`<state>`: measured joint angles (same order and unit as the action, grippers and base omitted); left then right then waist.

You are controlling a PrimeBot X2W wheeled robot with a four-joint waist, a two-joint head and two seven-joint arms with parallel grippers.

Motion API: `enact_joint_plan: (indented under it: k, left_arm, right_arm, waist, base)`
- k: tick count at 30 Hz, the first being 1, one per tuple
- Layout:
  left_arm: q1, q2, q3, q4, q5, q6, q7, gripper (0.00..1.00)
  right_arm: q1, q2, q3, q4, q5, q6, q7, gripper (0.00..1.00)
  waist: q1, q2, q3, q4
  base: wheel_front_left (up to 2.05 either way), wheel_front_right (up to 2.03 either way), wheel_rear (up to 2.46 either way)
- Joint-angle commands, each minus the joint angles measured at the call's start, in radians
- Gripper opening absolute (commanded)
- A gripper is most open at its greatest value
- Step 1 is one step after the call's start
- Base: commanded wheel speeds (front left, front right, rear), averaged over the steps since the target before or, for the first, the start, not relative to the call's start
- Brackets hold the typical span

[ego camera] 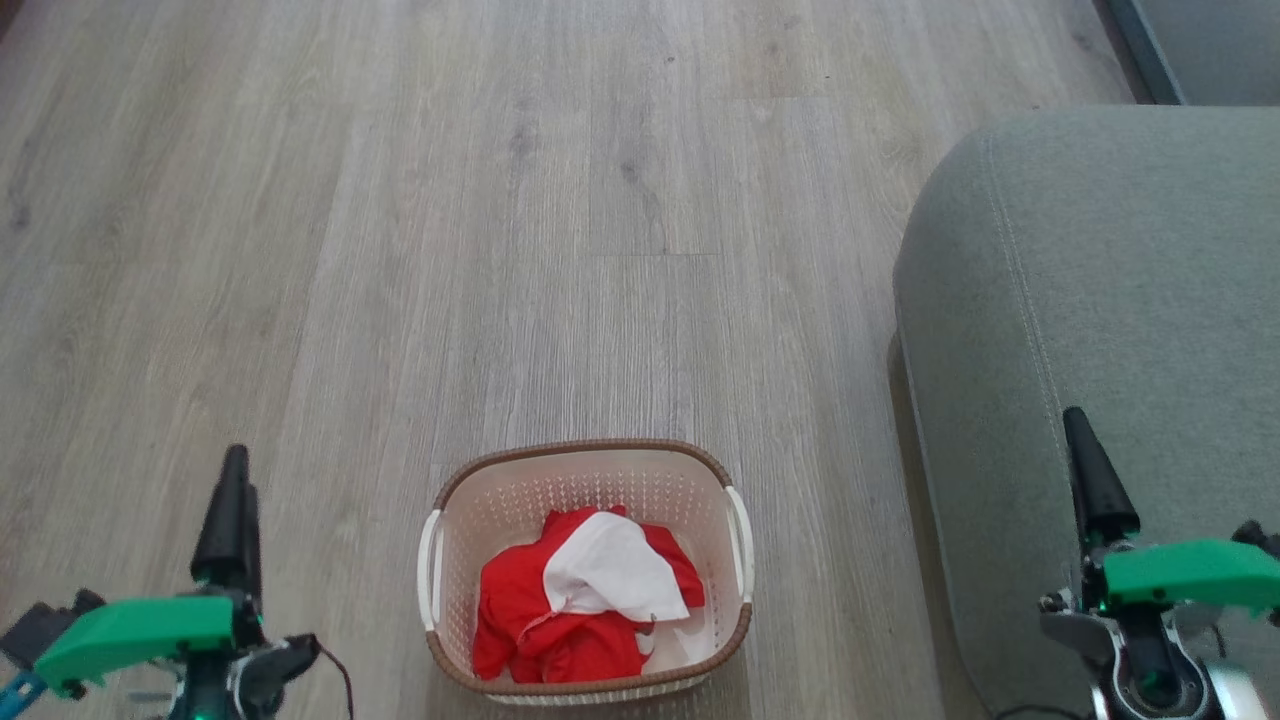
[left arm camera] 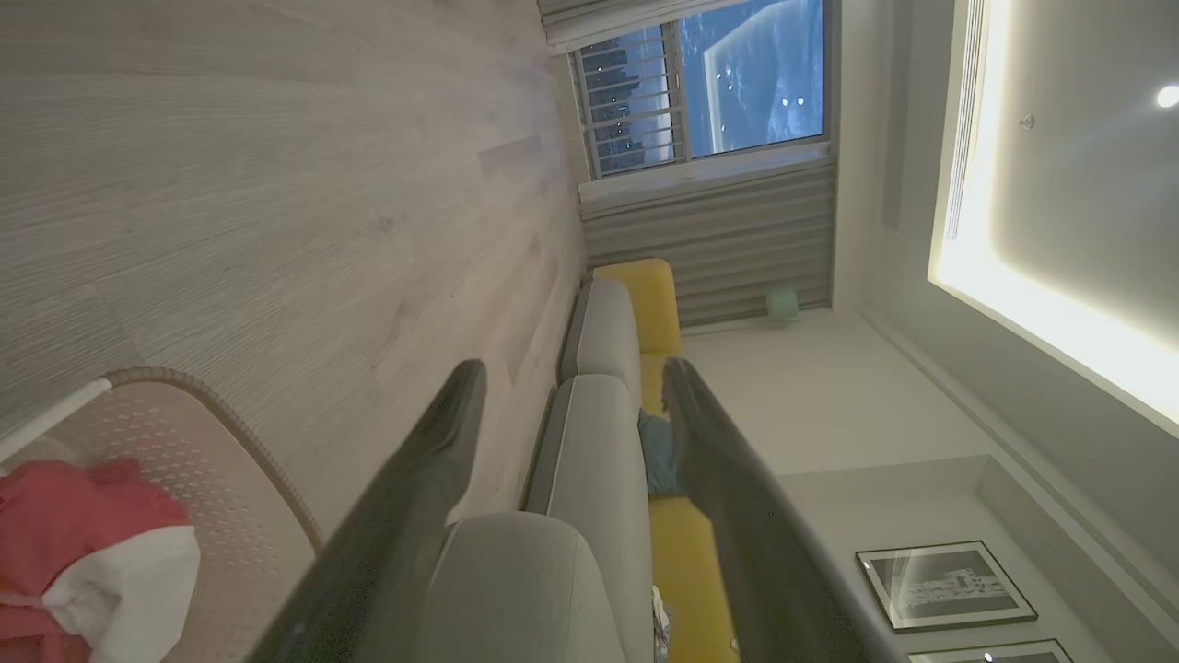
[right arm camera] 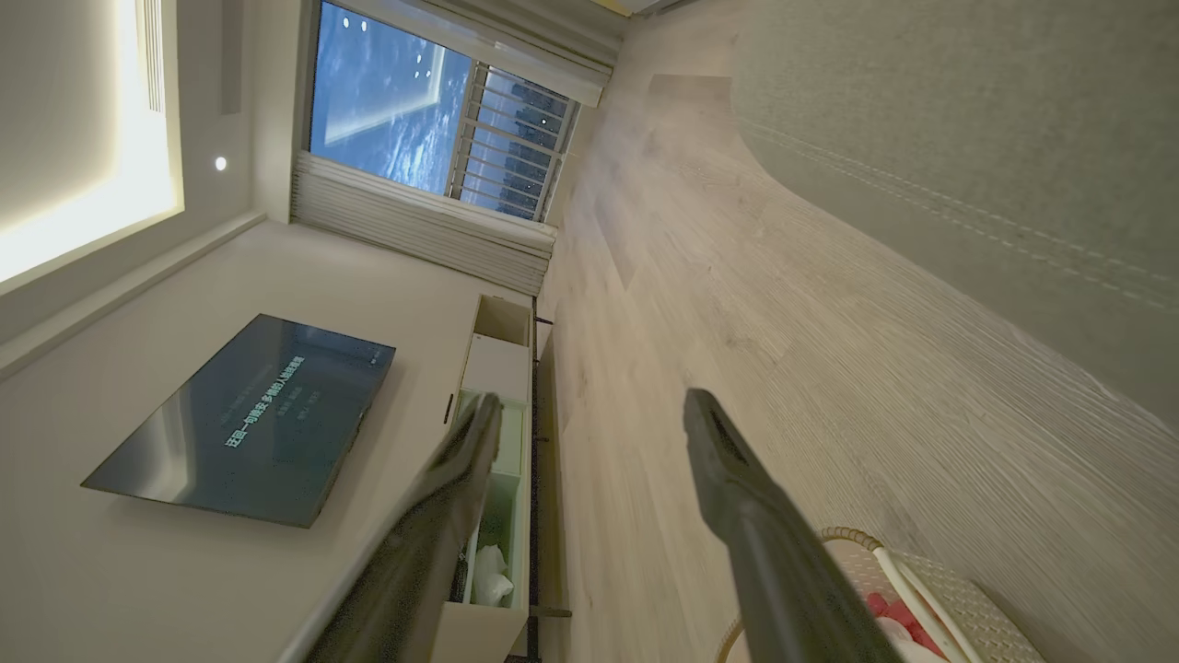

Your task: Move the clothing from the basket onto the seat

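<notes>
Seeing the clothing (ego camera: 585,600) bunched in the basket (ego camera: 585,447) beside the seat (ego camera: 1100,300), judging it soft, light, limp, favouring pinching a raised red fold, holding left gripper (left arm camera: 573,368) and right gripper (right arm camera: 594,401) jaws apart, empty.

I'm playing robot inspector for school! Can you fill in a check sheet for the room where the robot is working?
Surface: pale wood-look floor.
Job's things: red and white clothing lies in the basket; the grey-green seat stands apart, to the basket's right.
Clutter: nothing seen.
Claws: left claw open, holding nothing; right claw open, holding nothing.
Cables: thin dark cable beside the left wrist.
Surroundings: window, wall television, yellow cushions.
</notes>
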<state>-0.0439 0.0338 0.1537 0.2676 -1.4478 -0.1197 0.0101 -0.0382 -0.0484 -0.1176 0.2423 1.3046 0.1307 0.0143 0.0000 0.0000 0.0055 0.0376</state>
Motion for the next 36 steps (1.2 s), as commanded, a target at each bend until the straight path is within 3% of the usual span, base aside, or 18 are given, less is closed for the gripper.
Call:
enact_joint_plan:
  k: [1,23,36]
  left_arm:
    - [-0.054,0.008,0.021,-0.043,0.018,-0.003,-0.011,1.00]
    - [-0.100,0.010,0.101,-0.233,0.313,0.007,-0.075,1.00]
    - [-0.087,0.011,-0.025,-0.372,0.581,0.067,-0.110,1.00]
  right_arm:
    - [-0.068,-0.003,0.010,-0.048,-0.029,0.000,-0.012,1.00]
    - [-0.106,-0.002,0.116,-0.163,-0.488,0.000,-0.077,1.00]
    - [-0.107,-0.002,0.134,-0.178,-0.673,0.000,-0.112,1.00]
  waist:
    - [0.0000,0.0000,0.000,0.001]
    - [0.0000,0.0000,0.009,0.032]
    - [0.0000,0.0000,0.014,0.038]
  base:
    - [0.00,0.00,0.00]
    - [0.00,0.00,0.00]
    - [0.00,0.00,0.00]
